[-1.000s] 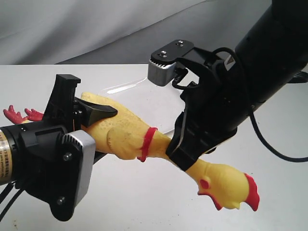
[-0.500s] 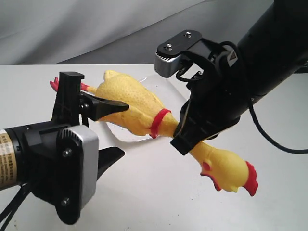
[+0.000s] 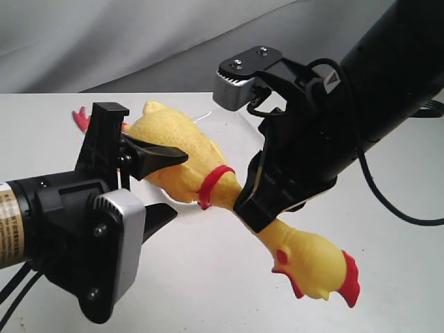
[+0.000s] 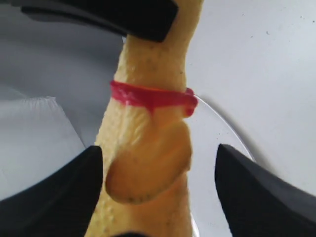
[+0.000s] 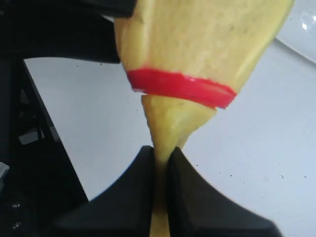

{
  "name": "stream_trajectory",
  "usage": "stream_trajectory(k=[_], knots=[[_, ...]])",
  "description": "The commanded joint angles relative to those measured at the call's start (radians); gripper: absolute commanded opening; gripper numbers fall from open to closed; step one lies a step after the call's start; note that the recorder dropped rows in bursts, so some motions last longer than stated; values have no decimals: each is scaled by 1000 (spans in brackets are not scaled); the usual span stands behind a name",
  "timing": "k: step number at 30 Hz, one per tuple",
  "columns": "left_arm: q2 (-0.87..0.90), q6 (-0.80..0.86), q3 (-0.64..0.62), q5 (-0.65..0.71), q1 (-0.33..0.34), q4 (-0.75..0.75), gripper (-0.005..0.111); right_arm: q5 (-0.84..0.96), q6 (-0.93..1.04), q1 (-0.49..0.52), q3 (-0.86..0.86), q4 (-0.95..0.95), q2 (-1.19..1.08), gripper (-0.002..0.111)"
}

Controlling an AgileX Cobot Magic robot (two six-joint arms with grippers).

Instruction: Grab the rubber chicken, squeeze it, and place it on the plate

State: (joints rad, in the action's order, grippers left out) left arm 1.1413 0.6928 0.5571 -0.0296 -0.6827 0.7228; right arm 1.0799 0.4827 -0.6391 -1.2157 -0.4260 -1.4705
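The yellow rubber chicken [image 3: 177,149] hangs in the air, its red feet [image 3: 80,118] at the far left and its head [image 3: 316,267] low on the right. My right gripper [image 3: 253,211] is shut on the thin neck [image 5: 160,143] just past the red collar band [image 5: 180,86]. Open, my left gripper [image 3: 179,184] straddles the plump body [image 4: 148,163]: one finger lies against the body, the other stands apart. The white plate [image 3: 232,132] lies on the table behind and under the chicken; its rim [image 4: 224,126] shows in the left wrist view.
A white table [image 3: 208,277] carries everything, with a grey backdrop [image 3: 104,41] behind it. The right arm's black body and cable [image 3: 388,201] fill the upper right. The left arm's camera housing [image 3: 111,250] blocks the near left.
One second ago my left gripper was shut on the chicken's body; it has since opened. The right gripper still holds the neck.
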Motion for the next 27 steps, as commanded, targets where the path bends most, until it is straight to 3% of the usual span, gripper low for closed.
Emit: stream_trajectory(k=[1,9,12,16,27], knots=[[4,-7,19,12,7,-11,64,1,25,0,-5,-27,11,0],[4,-9,19,30,7,-11,65,1,25,0,-5,-27,11,0],[4,-12,19,67,7,-11,45,1,30,0,-5,-27,11,0],[4,-12,19,135,7,-11,2,1,32,0,-5,-25,11,0],[4,-12,19,131,7,-6,3,1,40,0,-5,-25,11,0]])
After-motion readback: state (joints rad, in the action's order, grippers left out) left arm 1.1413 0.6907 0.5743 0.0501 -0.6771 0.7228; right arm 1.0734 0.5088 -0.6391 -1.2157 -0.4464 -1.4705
